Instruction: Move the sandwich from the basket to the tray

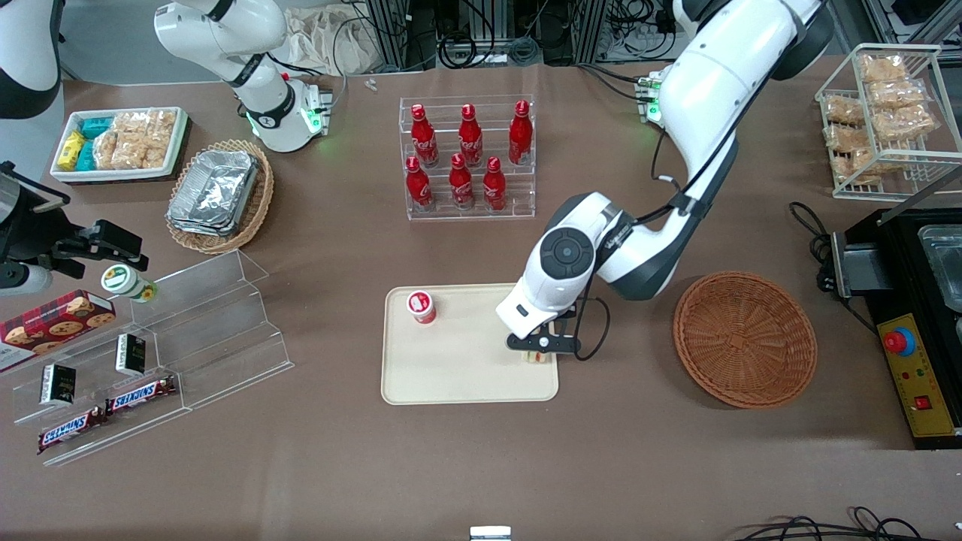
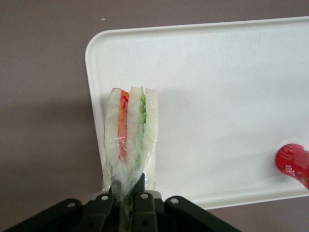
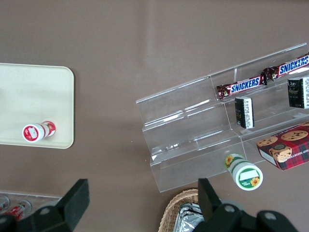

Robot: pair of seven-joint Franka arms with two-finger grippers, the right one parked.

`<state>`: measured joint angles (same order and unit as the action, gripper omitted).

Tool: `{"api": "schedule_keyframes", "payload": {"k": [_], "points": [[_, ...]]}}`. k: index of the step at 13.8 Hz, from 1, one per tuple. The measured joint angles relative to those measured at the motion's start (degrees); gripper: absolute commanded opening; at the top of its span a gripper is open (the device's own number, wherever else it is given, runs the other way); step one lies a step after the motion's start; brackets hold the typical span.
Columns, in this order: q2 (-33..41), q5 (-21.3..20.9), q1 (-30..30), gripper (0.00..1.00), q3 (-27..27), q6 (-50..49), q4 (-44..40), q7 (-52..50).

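Note:
The sandwich [image 2: 131, 133] is a plastic-wrapped wedge of pale bread with orange and green filling. My left gripper [image 2: 126, 186] is shut on its wrapper end and holds it over the corner of the cream tray [image 2: 217, 72] nearest the basket. In the front view the gripper [image 1: 543, 347] hangs over that tray [image 1: 458, 376] edge, with a bit of the sandwich [image 1: 535, 358] showing under it. The reddish-brown wicker basket [image 1: 744, 338] sits empty beside the tray, toward the working arm's end.
A small red-and-white cup [image 1: 422, 306] stands on the tray, also in the left wrist view [image 2: 293, 163]. A clear rack of red bottles [image 1: 467, 158] stands farther from the front camera. A black machine [image 1: 913, 315] lies beside the basket. A clear stepped shelf [image 1: 188, 330] holds snacks.

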<state>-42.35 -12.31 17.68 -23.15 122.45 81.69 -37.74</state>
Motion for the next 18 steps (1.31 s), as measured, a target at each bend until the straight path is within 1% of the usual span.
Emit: {"api": "schedule_keyframes", "payload": {"k": [2, 5, 6, 10, 12, 15, 18], "points": [[-1.6, -0.1, 0.0, 0.20, 0.0, 1.6, 0.0, 0.1], [-3.3, -0.1, 0.0, 0.92, 0.0, 2.8, -0.1, 0.1], [-3.5, -0.1, 0.0, 0.99, 0.0, 2.9, -0.1, 0.1], [-3.4, -0.1, -0.2, 0.99, 0.0, 2.8, -1.3, 0.0], [-1.7, -0.1, -0.5, 0.99, 0.0, -1.0, -2.7, 0.0], [6.0, -0.1, -1.3, 0.99, 0.1, -12.7, -4.4, 1.2], [15.3, -0.1, -5.2, 0.99, 0.2, -22.7, -4.5, 6.1]]}}
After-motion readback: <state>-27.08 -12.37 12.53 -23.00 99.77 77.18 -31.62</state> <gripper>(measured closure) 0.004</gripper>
